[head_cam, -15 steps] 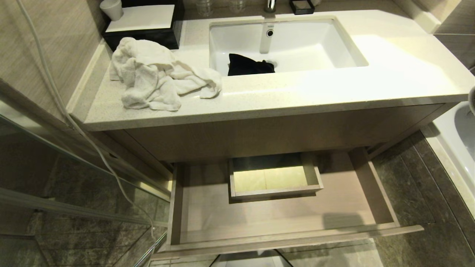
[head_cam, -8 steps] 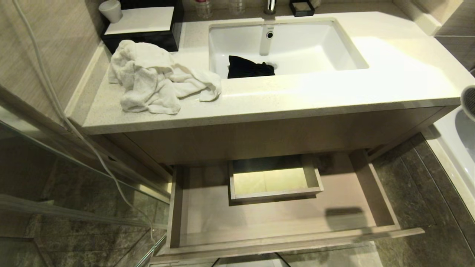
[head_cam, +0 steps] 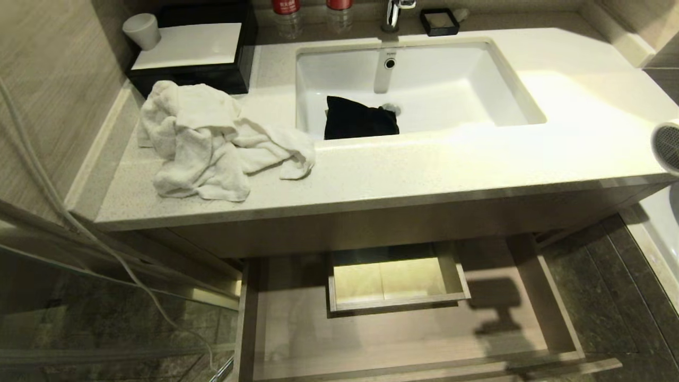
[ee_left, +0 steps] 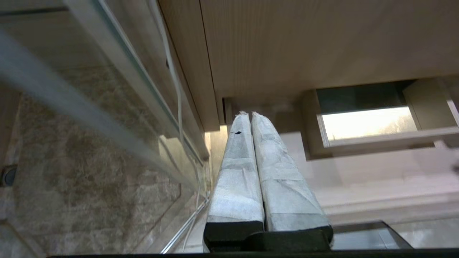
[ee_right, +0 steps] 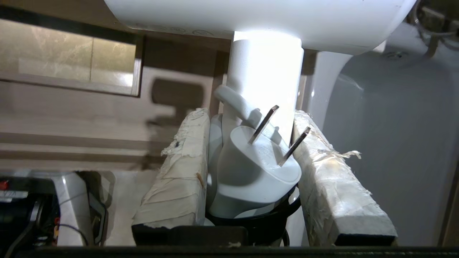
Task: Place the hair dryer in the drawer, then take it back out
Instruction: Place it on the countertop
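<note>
The white hair dryer (ee_right: 265, 68) hangs in my right gripper (ee_right: 249, 113), which is shut on its handle. Its barrel (ee_right: 258, 14) lies crosswise beyond the fingertips. The white plug (ee_right: 256, 161) and black cord are tucked between the padded fingers. In the head view only the dryer's dark mesh grille (head_cam: 669, 147) shows, at the right edge, level with the countertop. The beige drawer (head_cam: 276, 339) stands pulled out below the vanity with nothing in it but a boxed notch (head_cam: 395, 278) and the dryer's shadow. My left gripper (ee_left: 247, 114) is shut and parked low by the drawer's left corner.
A crumpled white towel (head_cam: 207, 140) lies on the counter's left. The sink (head_cam: 477, 79) holds a black cloth (head_cam: 358, 122). A black box (head_cam: 191, 48), a cup (head_cam: 142, 31) and a faucet (head_cam: 392, 13) stand behind. A glass panel (head_cam: 79, 297) is left, a bathtub (head_cam: 663, 223) right.
The whole head view has shifted downward, so the camera moved. The dryer's grille has come further in at the right edge, and its shadow now falls deeper in the drawer.
</note>
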Robot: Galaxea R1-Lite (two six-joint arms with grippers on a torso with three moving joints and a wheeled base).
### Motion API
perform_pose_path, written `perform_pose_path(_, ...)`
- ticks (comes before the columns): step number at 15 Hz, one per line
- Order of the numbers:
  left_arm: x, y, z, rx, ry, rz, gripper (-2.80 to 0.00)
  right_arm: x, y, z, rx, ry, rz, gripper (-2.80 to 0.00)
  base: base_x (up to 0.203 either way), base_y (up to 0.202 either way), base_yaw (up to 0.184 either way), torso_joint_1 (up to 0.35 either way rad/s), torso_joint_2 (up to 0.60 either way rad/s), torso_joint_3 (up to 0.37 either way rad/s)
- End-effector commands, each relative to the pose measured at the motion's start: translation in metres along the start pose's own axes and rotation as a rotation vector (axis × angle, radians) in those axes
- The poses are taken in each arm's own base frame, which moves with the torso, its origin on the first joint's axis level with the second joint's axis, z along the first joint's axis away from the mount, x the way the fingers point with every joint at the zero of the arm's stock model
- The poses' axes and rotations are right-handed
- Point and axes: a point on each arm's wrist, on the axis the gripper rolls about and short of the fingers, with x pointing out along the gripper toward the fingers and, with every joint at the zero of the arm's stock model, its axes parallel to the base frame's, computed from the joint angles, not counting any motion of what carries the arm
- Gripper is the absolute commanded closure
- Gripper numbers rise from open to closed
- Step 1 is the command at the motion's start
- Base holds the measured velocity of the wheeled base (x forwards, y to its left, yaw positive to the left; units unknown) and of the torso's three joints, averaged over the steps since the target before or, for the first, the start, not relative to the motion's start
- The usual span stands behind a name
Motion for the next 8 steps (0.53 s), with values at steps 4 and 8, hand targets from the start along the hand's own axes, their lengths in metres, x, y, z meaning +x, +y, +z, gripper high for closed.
perform_pose_path(4,0.000,0.000,0.000,0.000,0.001,0.000,0.00,0.016,-0.011,0.005,0.005,0.019,0.017,0.00,0.000,0.000,0.000,0.315,-0.08,0.227)
perform_pose_path(8,0.000,0.000,0.000,0.000,0.001,0.000,0.00,0.051,-0.041,0.027,0.008,0.018,0.016,0.00,0.000,0.000,0.000,0.176,-0.06,0.113)
